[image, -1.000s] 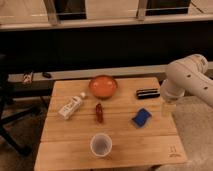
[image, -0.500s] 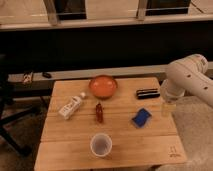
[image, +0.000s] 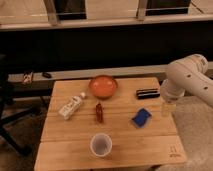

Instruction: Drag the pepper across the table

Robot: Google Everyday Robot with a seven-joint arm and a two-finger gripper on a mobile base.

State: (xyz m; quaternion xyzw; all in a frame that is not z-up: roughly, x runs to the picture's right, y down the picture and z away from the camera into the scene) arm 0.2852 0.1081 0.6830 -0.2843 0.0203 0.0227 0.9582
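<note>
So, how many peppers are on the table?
1. The pepper lies between the bottle and the blue block; none seems hidden. The gripper hangs at the table's right edge.

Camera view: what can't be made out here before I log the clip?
All in the camera view:
- Hand, at the table's right edge: mostly covered by the arm above it.
- Arm: cut off by the right edge.
- Pepper: too small to tell the stem end.
- Bottle: label too small to read.
- Mark at the table's near right corner: too small to identify.
</note>
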